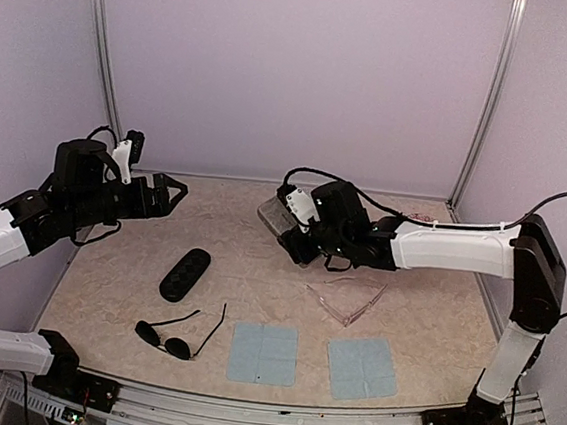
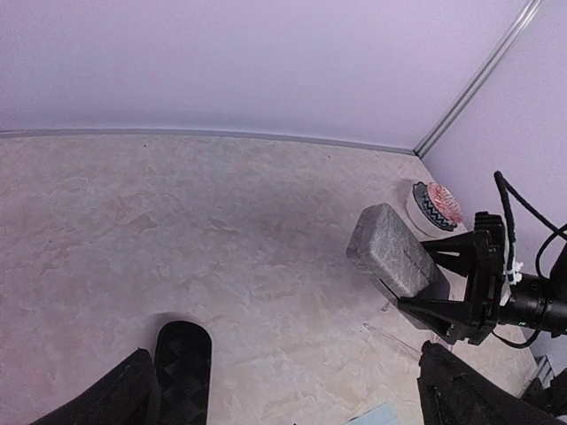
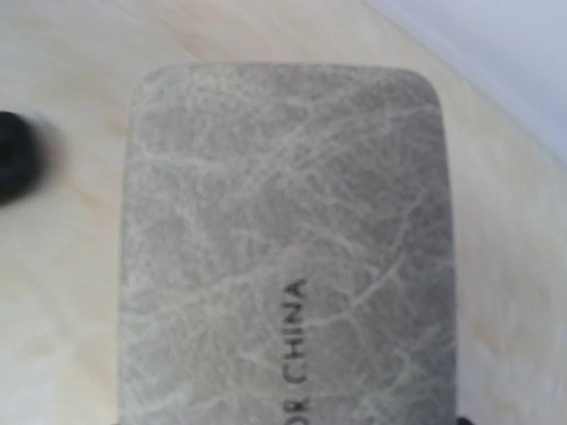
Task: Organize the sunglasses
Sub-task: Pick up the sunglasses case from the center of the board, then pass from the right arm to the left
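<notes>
Nearest the bases, two blue cloths [image 1: 262, 353] lie flat on the desk [image 1: 258, 270]. The dark pair [image 1: 176, 338] sits just left of them with its arms open. The clear pair [image 1: 345, 304] is a bit further in on the right side, also unfolded. Neither pair is in a case yet. The black case [image 1: 185, 273] lies closed, left of centre.

Further back, the left gripper [image 1: 170, 194] hangs in the air with its jaws spread and nothing in them. The right gripper [image 2: 416, 274] is clamped on one end of the grey case [image 1: 272, 212], which is tipped up off the desk and looks closed.

My guess is it's at the get-the-case-ready step. Next it would need to set the case down and open the lid, maybe with the left arm helping, before either pair goes in.

The only writing I can make out is on the grey case in the right wrist view: "OR CHINA", with the start cut off.
</notes>
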Controlling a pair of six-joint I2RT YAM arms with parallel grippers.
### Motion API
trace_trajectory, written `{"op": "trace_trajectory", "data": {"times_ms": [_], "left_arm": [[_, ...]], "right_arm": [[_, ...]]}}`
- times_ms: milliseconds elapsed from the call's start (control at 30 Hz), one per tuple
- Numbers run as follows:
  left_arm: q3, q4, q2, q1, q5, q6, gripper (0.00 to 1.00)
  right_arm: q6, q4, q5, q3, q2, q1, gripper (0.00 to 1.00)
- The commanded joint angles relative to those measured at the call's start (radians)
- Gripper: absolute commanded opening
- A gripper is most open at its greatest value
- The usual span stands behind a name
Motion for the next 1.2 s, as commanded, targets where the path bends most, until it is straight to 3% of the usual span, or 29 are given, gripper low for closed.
{"op": "trace_trajectory", "data": {"times_ms": [0, 100, 300, 533, 900, 1167], "left_arm": [[0.03, 0.038, 0.022, -0.008, 0.181, 0.003, 0.99], [0.063, 0.02, 0.045, -0.009, 0.278, 0.012, 0.99], [0.062, 0.011, 0.09, -0.047, 0.463, 0.017, 0.99], [0.002, 0.059, 0.15, -0.115, 0.609, -0.058, 0.99], [-0.251, 0.498, 0.121, -0.14, 0.828, -0.431, 0.99], [-0.337, 0.77, 0.136, -0.165, 0.934, -0.632, 0.99]], "right_arm": [[-0.315, 0.254, -0.135, -0.165, -0.123, 0.06, 0.48], [-0.461, 0.349, -0.213, -0.273, -0.189, 0.099, 0.5], [-0.677, 0.358, -0.299, -0.341, -0.253, 0.149, 0.5], [-1.009, 0.498, -0.289, -0.452, -0.296, 0.201, 0.45], [-1.34, 0.939, -0.192, -0.624, -0.317, 0.291, 0.44], [-1.487, 1.127, -0.212, -0.648, -0.302, 0.316, 0.43]]}}
